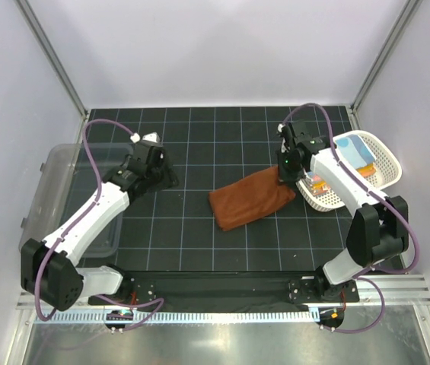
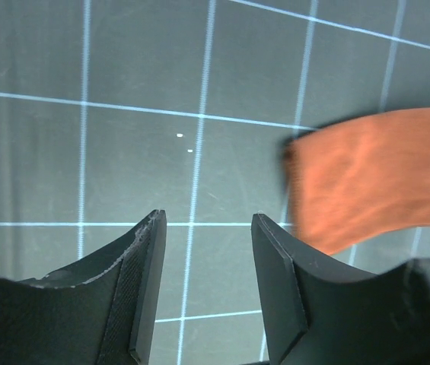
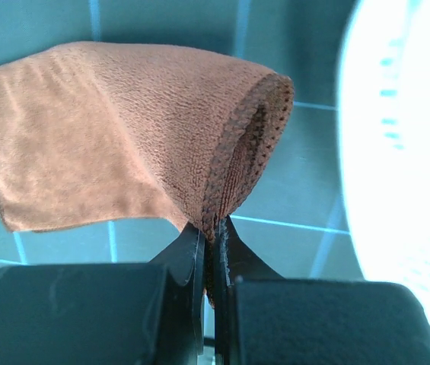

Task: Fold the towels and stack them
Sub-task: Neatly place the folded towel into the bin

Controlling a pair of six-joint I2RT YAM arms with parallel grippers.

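Right hand (image 3: 213,232) clamps towel (image 3: 108,129) edge beside basket (image 1: 392,161): fold looks to be starting. Left hand (image 2: 208,220) open, empty; should take corner farthest from basket.

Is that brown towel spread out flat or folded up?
Folded. From above the brown towel lies as a narrow bundle, and up close its layered edges curl over where the right gripper pinches them.

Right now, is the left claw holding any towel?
No, the left claw stands open over the mat, apart from the rust-brown towel.
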